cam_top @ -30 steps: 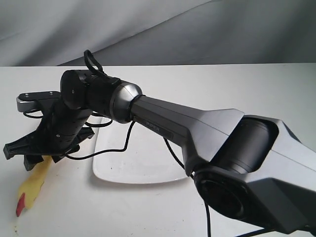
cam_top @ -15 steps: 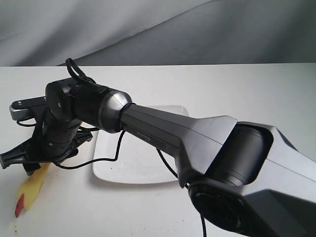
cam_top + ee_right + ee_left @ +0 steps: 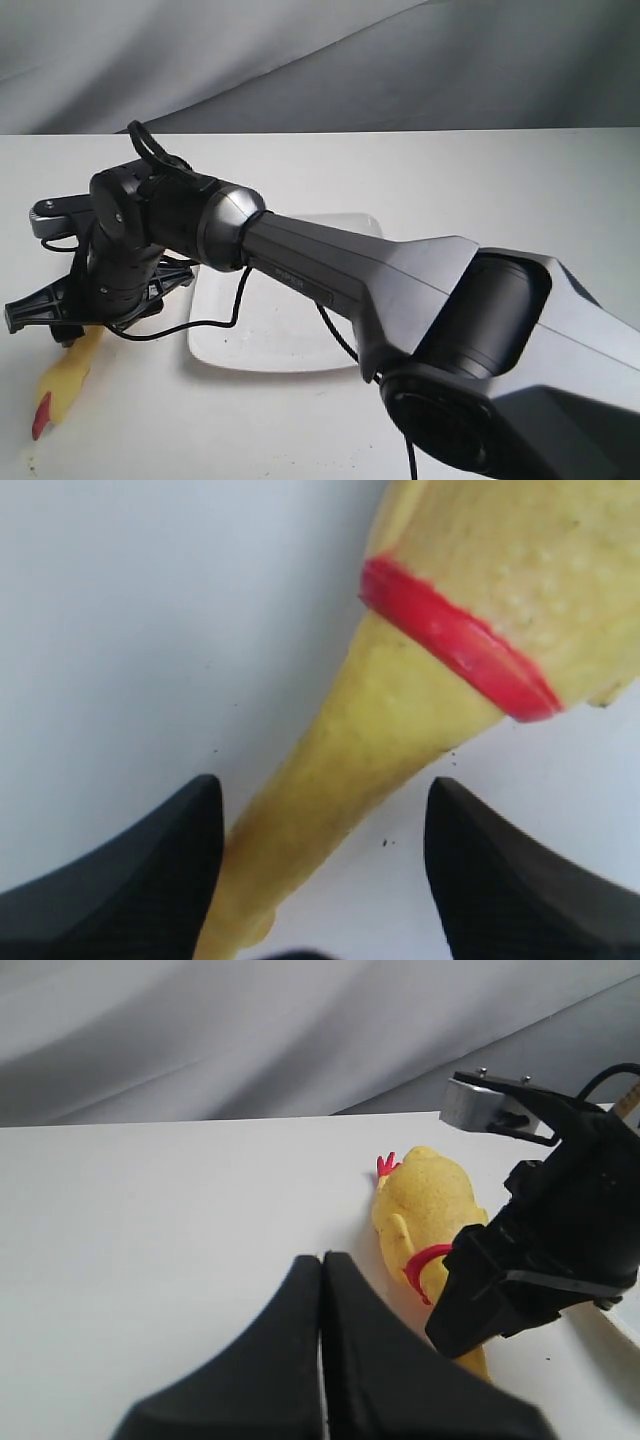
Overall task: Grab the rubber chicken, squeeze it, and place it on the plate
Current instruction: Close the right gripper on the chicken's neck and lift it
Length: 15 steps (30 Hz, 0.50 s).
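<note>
- On the white bench (image 3: 450, 190), the rubber chicken (image 3: 68, 378) lies flat beside the plate (image 3: 290, 335) and does not touch it, so we judge that no part of the task is finished.
- We see the right end effector (image 3: 322, 785) spread wide, with one jaw on each side of the thin neck, just below the red collar band (image 3: 455, 640). It does not pinch the neck yet.
- We see the left end effector (image 3: 322, 1265) pressed together and holding nothing. It points toward the chicken but stays apart from it.
- We think the grasp, the lift, the squeeze and the placing on the plate are all left to do.
- We find nothing lying on the part of the plate that shows. The right arm (image 3: 350, 260) reaches across above it and hides a part, so we cannot speak for the whole surface.
- We notice a black cable (image 3: 215, 322) hanging from the wrist over the plate's near side; it may brush the rim during the carry.
- We see only a grey cloth (image 3: 300, 60) behind the bench.
</note>
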Available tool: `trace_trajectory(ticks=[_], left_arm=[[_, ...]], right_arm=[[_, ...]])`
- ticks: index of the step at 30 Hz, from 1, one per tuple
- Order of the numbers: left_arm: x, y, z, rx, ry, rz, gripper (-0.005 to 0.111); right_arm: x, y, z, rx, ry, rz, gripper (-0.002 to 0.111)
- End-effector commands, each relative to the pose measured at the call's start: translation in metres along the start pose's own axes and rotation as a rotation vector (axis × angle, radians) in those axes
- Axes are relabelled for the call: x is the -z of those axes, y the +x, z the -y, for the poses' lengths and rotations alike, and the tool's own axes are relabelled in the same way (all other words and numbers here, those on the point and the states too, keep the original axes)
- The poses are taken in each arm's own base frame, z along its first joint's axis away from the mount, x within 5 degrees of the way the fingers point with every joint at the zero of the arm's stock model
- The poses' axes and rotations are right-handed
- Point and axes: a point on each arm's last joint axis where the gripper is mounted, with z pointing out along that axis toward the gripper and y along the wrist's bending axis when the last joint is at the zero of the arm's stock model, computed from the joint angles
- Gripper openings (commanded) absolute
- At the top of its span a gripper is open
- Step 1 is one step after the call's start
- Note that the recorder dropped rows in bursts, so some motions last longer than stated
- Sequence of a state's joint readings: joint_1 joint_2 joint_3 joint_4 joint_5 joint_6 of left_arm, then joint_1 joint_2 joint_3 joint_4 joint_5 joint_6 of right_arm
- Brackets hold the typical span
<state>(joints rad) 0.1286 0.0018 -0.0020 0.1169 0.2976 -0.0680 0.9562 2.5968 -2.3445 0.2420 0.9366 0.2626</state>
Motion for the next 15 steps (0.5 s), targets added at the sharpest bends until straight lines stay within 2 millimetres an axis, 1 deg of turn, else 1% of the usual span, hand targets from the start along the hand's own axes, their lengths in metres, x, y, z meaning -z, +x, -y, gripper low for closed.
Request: trace_trajectory(ticks=[1,4,6,7,11,13,15], left_arm=[[0.000,0.000,0.000,0.001,0.005,0.005,0.001],[0.000,0.000,0.000,0.001,0.005,0.005,0.001],[0.000,0.000,0.000,0.001,0.005,0.005,0.001],[0.000,0.000,0.000,0.001,0.005,0.005,0.001],[0.000,0.000,0.000,0.001,0.005,0.005,0.001],[0.000,0.000,0.000,0.001,0.005,0.005,0.001],[0.000,0.000,0.000,0.001,0.005,0.005,0.001]], right_arm=[[-0.010,0.002,0.001,-0.022,-0.016,0.006,0.055],[-0.013,0.003,0.001,-0.030,-0.024,0.003,0.054],[-0.013,0.003,0.001,-0.030,-0.024,0.003,0.048],[-0.012,0.002,0.001,-0.030,-0.025,0.005,0.044],[-0.005,-0.001,0.000,0.000,-0.002,0.026,0.018],[0.001,-0.004,0.000,0.028,0.019,0.038,0.007],[0.008,-0.006,0.000,0.058,0.034,0.051,0.000]])
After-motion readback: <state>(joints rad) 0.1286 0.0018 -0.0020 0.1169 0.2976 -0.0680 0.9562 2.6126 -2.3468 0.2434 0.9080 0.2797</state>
